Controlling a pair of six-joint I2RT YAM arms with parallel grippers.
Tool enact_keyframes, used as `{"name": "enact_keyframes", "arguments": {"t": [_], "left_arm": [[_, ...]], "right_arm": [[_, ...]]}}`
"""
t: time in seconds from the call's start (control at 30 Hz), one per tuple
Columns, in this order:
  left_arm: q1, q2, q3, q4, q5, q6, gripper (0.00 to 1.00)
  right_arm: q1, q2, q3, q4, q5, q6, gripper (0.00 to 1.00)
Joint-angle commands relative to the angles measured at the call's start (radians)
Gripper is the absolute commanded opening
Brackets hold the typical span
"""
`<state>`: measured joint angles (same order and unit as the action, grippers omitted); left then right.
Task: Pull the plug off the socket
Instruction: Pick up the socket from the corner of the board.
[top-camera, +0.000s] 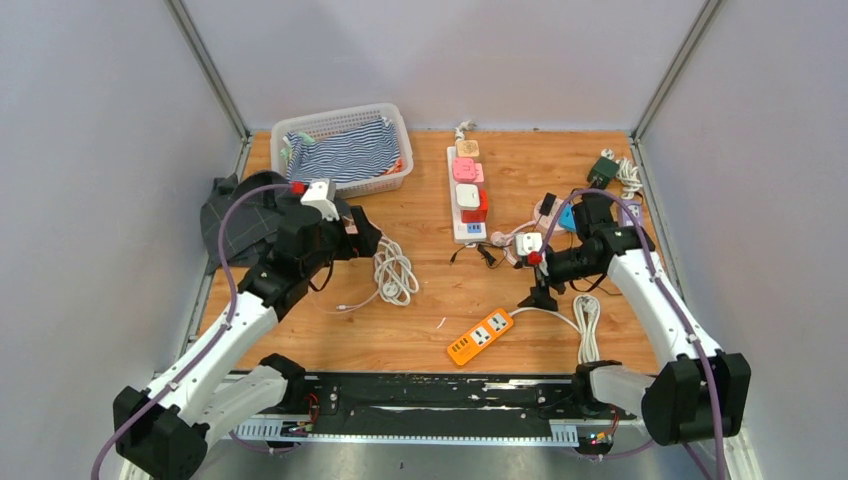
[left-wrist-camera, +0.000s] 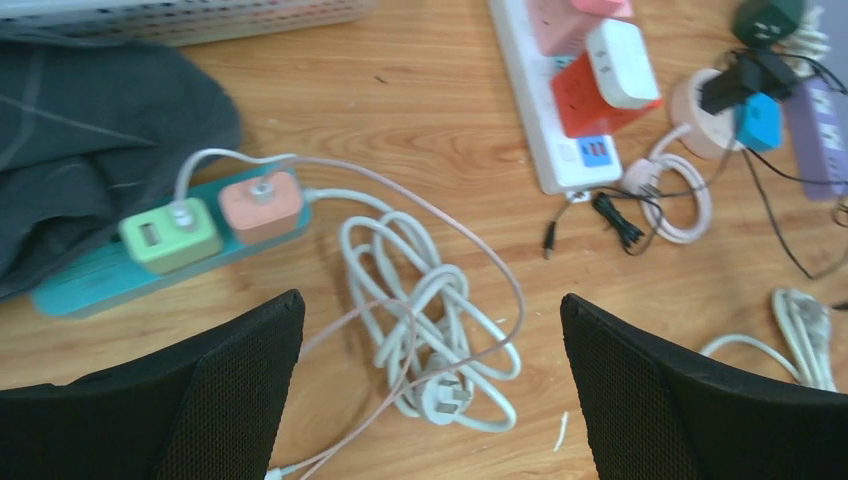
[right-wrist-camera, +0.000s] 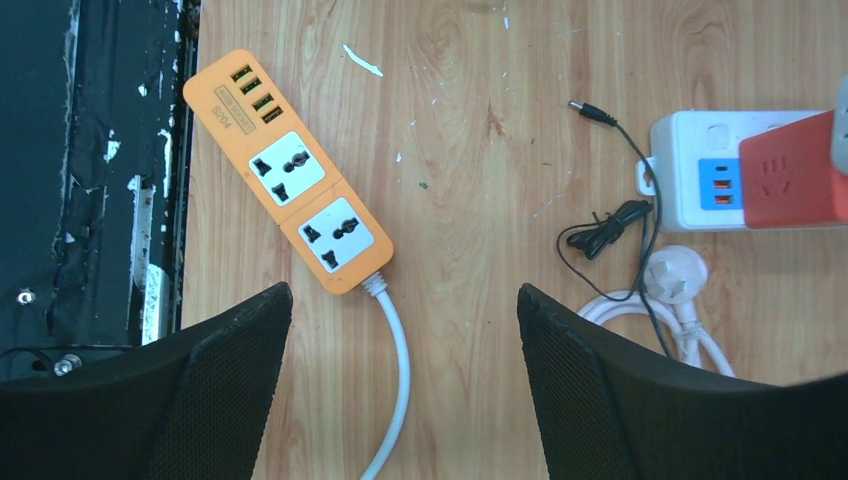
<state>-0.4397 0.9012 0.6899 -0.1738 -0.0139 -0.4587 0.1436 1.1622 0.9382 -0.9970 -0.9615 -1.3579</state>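
Teal power strip (left-wrist-camera: 75, 285) carries 2 adapters (left-wrist-camera: 261, 203) (green, peach), so the left gripper (left-wrist-camera: 430, 305) hovers nearby, wide open and empty, probably lining up; the right gripper (right-wrist-camera: 402, 290) gapes empty too.

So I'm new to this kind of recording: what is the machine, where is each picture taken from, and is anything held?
Two white robot arms are bolted at the near edge of a wooden table. The wide picture comes from a fixed camera above and behind them. The other two come from wrist cameras; the black shapes at the bottom are that arm's own fingers. The left gripper is open above a coiled white cable, beside a teal power strip with a green adapter and a peach adapter plugged in. The right gripper is open above an orange power strip with empty sockets. Elsewhere lie a white power strip carrying several plugs, a basket of striped cloth and a dark cloth. Neither gripper holds anything.
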Motion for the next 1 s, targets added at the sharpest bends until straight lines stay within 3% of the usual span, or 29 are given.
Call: {"name": "enact_keyframes", "arguments": {"t": [0.0,0.27,0.37,0.53,0.6,0.8,0.97], "left_arm": [[0.000,0.018,0.115,-0.256,-0.203,0.018,1.00],[-0.016,0.027,0.211,-0.346,-0.178,0.078,1.00],[-0.016,0.038,0.263,-0.377,-0.071,0.141,1.00],[-0.016,0.030,0.294,-0.395,0.224,0.268,1.00],[-0.016,0.014,0.282,-0.395,0.269,0.322,1.00],[-0.016,-0.053,0.180,-0.380,0.106,0.419,1.00],[-0.015,-0.117,0.061,-0.272,0.096,0.418,1.00]], "right_arm": [[0.031,-0.067,-0.016,-0.036,0.030,-0.067,0.85],[0.101,-0.035,-0.029,-0.108,0.043,-0.263,0.87],[0.201,0.016,-0.020,-0.113,0.085,-0.302,0.87],[0.373,0.113,0.015,-0.082,0.193,-0.274,0.86],[0.426,0.148,0.027,-0.055,0.222,-0.246,0.85],[0.539,0.225,0.018,0.062,0.297,-0.093,0.85],[0.612,0.269,-0.008,0.156,0.378,0.010,0.85]]}}
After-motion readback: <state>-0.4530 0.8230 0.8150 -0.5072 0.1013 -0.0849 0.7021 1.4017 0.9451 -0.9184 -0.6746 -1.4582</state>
